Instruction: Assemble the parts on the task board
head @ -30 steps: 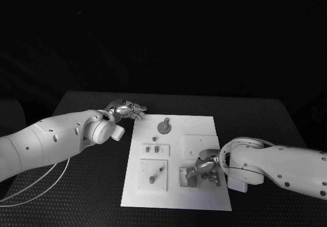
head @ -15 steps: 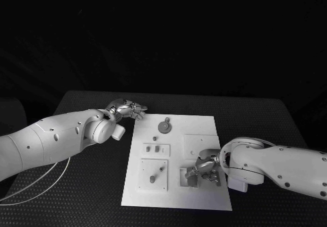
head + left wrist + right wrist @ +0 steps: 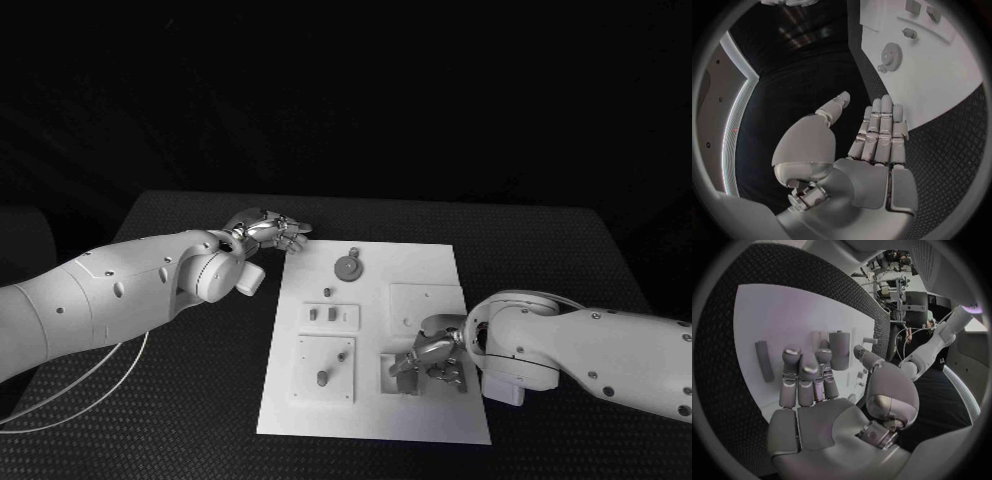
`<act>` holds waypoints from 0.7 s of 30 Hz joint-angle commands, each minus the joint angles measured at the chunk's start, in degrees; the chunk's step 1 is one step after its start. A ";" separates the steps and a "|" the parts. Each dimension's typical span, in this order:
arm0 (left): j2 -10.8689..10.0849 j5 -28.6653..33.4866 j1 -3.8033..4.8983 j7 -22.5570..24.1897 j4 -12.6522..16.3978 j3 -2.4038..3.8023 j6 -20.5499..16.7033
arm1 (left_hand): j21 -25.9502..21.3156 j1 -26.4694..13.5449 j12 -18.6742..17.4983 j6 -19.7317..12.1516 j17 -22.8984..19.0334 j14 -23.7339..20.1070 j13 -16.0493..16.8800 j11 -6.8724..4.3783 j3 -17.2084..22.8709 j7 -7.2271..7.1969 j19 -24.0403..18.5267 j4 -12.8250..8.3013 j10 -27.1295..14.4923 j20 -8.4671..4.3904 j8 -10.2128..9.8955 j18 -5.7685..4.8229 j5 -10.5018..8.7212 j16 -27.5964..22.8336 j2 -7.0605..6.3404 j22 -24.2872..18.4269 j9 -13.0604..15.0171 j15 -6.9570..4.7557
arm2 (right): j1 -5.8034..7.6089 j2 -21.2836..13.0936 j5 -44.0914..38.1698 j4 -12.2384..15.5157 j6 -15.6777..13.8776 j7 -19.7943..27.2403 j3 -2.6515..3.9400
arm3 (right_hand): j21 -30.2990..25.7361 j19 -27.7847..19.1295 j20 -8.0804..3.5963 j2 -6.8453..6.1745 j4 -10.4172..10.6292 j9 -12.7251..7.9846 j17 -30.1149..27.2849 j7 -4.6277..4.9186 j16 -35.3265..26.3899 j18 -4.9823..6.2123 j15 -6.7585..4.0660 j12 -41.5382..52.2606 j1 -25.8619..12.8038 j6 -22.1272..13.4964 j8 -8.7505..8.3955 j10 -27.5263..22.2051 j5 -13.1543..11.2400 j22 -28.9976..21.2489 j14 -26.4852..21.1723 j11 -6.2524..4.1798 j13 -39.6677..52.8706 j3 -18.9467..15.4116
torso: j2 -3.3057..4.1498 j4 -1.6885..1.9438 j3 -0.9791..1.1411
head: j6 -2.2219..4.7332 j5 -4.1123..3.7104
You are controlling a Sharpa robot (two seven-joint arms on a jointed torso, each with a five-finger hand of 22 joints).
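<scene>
A: Board position? 
B: Task board [image 3: 426, 410] lies mid-frame on the black surface [image 3: 173, 420]; a round gear-like part [image 3: 346, 267] sits near its upper edge, small parts [image 3: 333, 316] left of centre.

A: Left hand? 
B: Left hand [image 3: 270, 232] hovers just off the board's upper left corner, fingers straight and apart, holding nothing.

A: Right hand? 
B: Right hand [image 3: 430, 360] is over the board's lower right, fingers curled beside a cylinder part [image 3: 839, 349]; contact cannot be told.
</scene>
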 commanded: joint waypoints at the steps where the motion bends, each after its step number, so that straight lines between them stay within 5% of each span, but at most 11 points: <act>1: 0.04 0.23 0.02 0.28 0.13 0.03 0.78 | -0.27 -0.30 0.37 -0.55 0.08 0.33 -0.08 0.02 0.00 0.03 0.47 0.27 -0.49 0.03 0.25 0.61 -0.21 -0.18 -0.08 0.10 -0.09 -0.07 | -0.44 0.49 -0.28 0.40 0.01 1.96 -0.18 | 0.12 -0.43 -0.05 0.07 -0.06 0.08 0.12 0.05 -0.34 1.74 -0.21 -0.36 -0.84 -0.34 -0.41 -0.37 -0.34 0.51 -0.11 -0.11 0.09 -0.96 | -0.01 -0.02 0.03 | -0.01 0.10; 21: 0.06 0.23 0.02 0.23 0.06 0.03 0.78 | -0.33 -0.30 0.41 -0.58 0.22 0.35 -0.10 0.02 0.01 0.03 0.47 0.33 -0.51 0.03 0.27 0.61 -0.22 -0.29 -0.08 0.14 -0.11 -0.07 | -0.42 -1.32 -1.52 2.33 -0.25 1.86 -0.15 | 0.04 -0.50 -0.18 0.13 0.03 0.20 0.28 0.00 -0.45 1.74 -0.25 -0.38 -0.97 -0.31 -0.38 -0.37 -0.33 0.46 -0.11 -0.16 0.14 -1.69 | -0.01 0.00 0.00 | -0.02 0.20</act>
